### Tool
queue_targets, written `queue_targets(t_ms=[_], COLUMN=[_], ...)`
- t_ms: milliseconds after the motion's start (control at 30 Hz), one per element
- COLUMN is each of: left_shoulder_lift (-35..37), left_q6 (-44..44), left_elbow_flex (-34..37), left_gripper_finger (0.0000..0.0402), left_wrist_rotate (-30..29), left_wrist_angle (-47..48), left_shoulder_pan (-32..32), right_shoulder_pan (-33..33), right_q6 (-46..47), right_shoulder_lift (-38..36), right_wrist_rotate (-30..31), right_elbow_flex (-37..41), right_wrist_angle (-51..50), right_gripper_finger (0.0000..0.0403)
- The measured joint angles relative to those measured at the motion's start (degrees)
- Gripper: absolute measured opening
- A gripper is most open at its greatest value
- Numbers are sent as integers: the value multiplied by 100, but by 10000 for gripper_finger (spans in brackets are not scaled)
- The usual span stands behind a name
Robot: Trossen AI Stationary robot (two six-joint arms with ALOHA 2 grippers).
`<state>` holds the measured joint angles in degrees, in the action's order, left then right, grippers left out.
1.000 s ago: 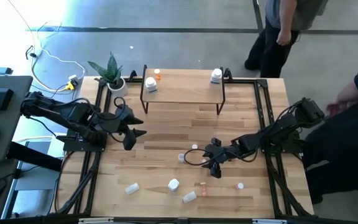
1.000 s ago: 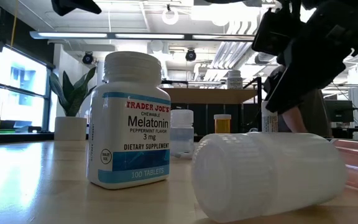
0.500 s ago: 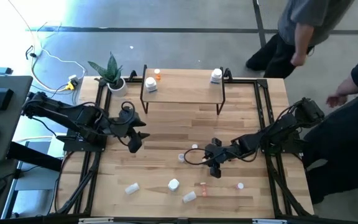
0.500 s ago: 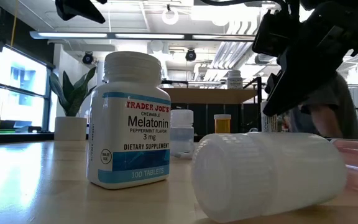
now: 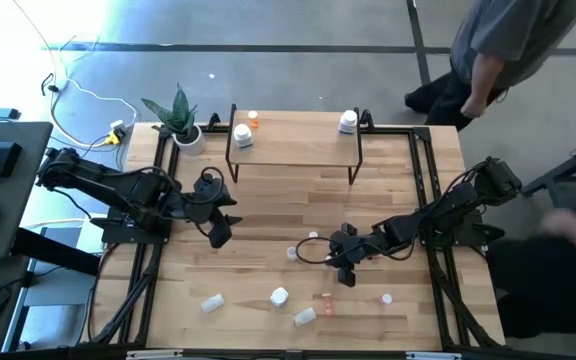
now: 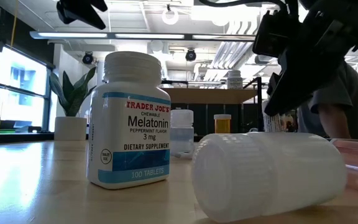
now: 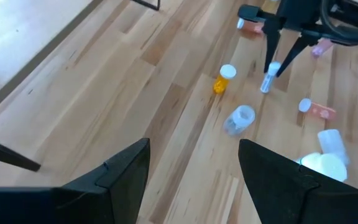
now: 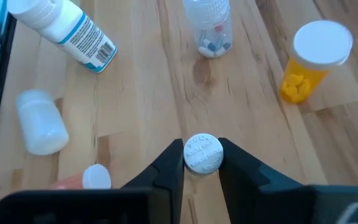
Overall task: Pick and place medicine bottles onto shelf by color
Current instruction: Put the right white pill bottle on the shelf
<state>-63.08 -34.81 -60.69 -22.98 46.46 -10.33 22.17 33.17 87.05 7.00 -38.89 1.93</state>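
The shelf (image 5: 298, 148) stands at the table's far side and carries two white bottles (image 5: 243, 136) (image 5: 348, 122) and an orange one (image 5: 254, 120). Several small medicine bottles lie or stand on the near half of the table, among them an orange one (image 8: 308, 62) and a clear one (image 8: 208, 25). My right gripper (image 5: 343, 266) (image 8: 202, 168) is low over the table's middle, shut on a small white-capped bottle (image 7: 269, 78). My left gripper (image 5: 218, 226) (image 7: 194, 180) hovers open above the table's left-middle with nothing between its fingers. My right gripper pinches the small bottle at its round white cap (image 8: 203, 153), one finger on each side. The fingers come from above, pointing down, and the bottle stands upright between them. Whether its base is off the table, I cannot tell.
A white Melatonin bottle (image 6: 129, 121) stands near the front edge beside a white one lying on its side (image 6: 269, 174). A pinkish bottle (image 5: 326, 300) and other white ones (image 5: 211, 302) lie near there. A potted plant (image 5: 180, 120) stands at the far left. People stand beyond the table's far-right side.
My right gripper has shut its fingers on the white-capped bottle, staying over the same spot. My left gripper has drifted a little toward the table's right and near edge, still open. The person behind the table has shifted to the right.
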Motion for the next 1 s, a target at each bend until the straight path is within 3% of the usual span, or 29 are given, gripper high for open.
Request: queue_targets(t_ms=[700,1000], left_shoulder_lift=[3,3], left_q6=[48,49], left_elbow_flex=[0,0], left_gripper_finger=[236,236], left_wrist_rotate=[-15,-15], left_wrist_angle=[0,2], left_shoulder_pan=[0,0], right_shoulder_pan=[62,164], right_q6=[470,605], right_shoulder_lift=[-105,-578], right_wrist_rotate=[-141,73], right_elbow_flex=[-11,-13], right_wrist_angle=[53,-116], right_gripper_finger=[67,67])
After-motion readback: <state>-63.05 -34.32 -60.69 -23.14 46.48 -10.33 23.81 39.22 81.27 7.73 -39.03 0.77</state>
